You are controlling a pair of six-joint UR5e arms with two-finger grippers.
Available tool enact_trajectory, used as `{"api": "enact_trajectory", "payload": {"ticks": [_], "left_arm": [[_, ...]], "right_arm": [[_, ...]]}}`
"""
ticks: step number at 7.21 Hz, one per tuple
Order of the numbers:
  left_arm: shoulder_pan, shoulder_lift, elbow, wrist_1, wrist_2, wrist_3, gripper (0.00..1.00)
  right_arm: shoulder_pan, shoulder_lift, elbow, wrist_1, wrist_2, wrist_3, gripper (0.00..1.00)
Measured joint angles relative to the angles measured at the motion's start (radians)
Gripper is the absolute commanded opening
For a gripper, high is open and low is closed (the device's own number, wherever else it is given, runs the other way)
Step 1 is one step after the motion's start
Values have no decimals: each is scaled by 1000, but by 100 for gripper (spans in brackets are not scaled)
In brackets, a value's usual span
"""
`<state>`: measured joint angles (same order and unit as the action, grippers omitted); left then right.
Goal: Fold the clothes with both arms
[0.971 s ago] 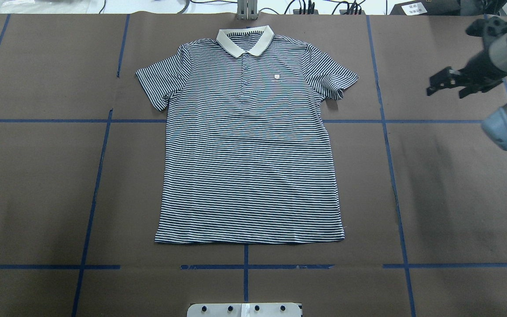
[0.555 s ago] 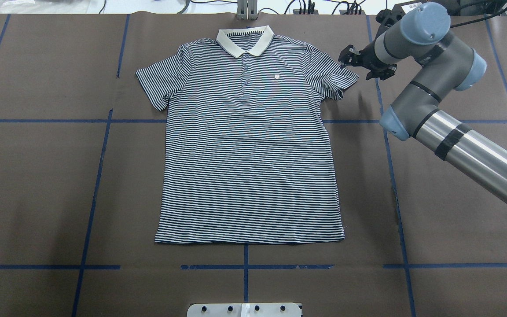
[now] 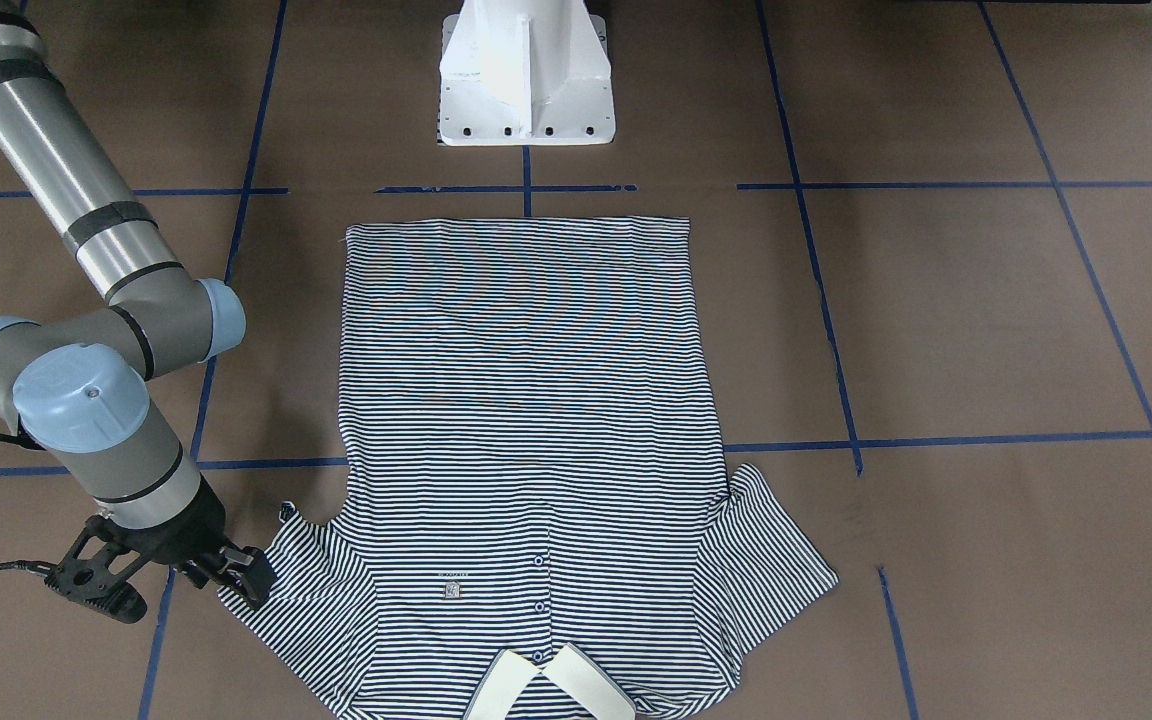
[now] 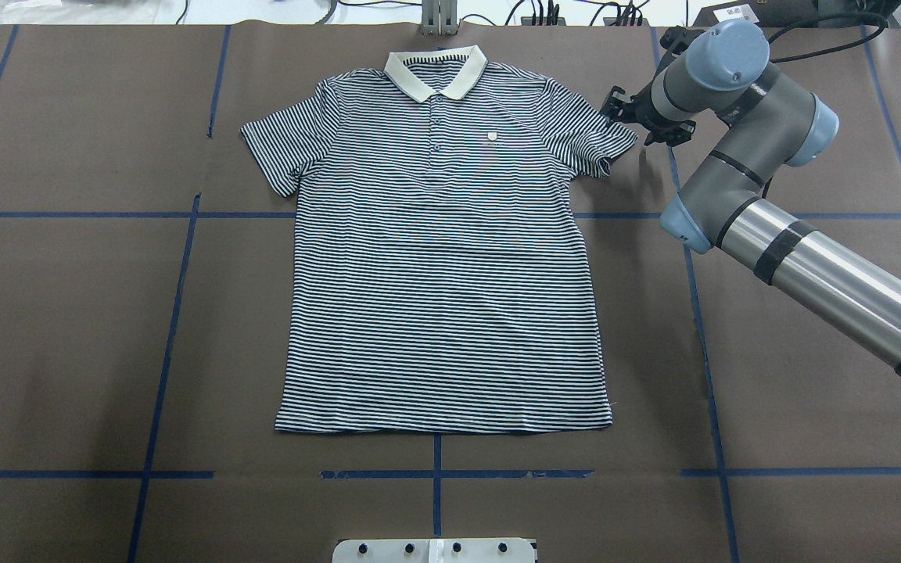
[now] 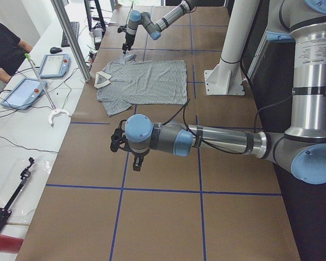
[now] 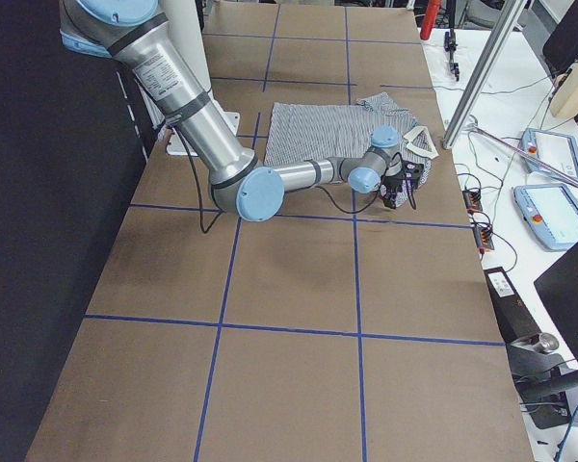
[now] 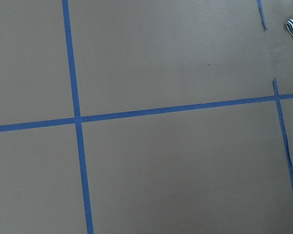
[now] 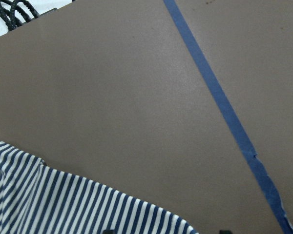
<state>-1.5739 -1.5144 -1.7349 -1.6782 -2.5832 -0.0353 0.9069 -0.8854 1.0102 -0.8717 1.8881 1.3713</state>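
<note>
Hem (image 4: 443, 428) toward the white pedestal (image 3: 526, 75), collar (image 4: 435, 72) at the far end, the shirt (image 4: 443, 258) lies flat, face up and unfolded in the middle of the brown counter (image 4: 67, 313), both sleeves spread. Blue tape lines (image 4: 177, 313) grid the counter, and one passes under the chest. Farther out, the right arm (image 4: 810, 258) comes in from the overhead view's right edge toward the sleeve (image 4: 595, 141) on that side, and the right hand (image 4: 638, 121) hovers just beside the sleeve's end. The overhead view hides much of the hand behind the wrist. The front-facing view shows it plainly: fingers (image 3: 248, 578) spread wide, one tip at the sleeve's edge, the other over bare counter. Whether that tip touches the cloth is not clear. The right wrist camera adds striped cloth at its lower left and two dark fingertips set well apart at its bottom edge. The left arm (image 5: 217, 141) shows only in the left-end view, stretched over bare counter well apart from the shirt. The left hand (image 5: 129, 154) is large and close there, and its two dark fingers are spread wide. Its wrist camera shows crossing tape and a striped corner at the top right. Beyond the counter's far edge, the left-end view shows a person (image 5: 2, 46) in a dark top and two tablets (image 5: 54, 64).
</note>
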Motion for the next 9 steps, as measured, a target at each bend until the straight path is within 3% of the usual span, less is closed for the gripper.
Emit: {"api": "enact_trajectory", "payload": {"ticks": [1, 2, 3, 7, 9], "left_arm": [[0, -1, 0, 0, 0, 0, 100], [0, -1, 0, 0, 0, 0, 100], [0, -2, 0, -1, 0, 1, 100], [0, -5, -3, -1, 0, -1, 100], [0, -6, -8, -2, 0, -2, 100]], "right_arm": [[-1, -2, -1, -1, -2, 0, 24], [-1, -2, -3, -2, -3, 0, 6], [-2, -4, -5, -3, -4, 0, 0], [-3, 8, 16, -7, -3, 7, 0], [-29, 65, 56, -39, 1, 44, 0]]}}
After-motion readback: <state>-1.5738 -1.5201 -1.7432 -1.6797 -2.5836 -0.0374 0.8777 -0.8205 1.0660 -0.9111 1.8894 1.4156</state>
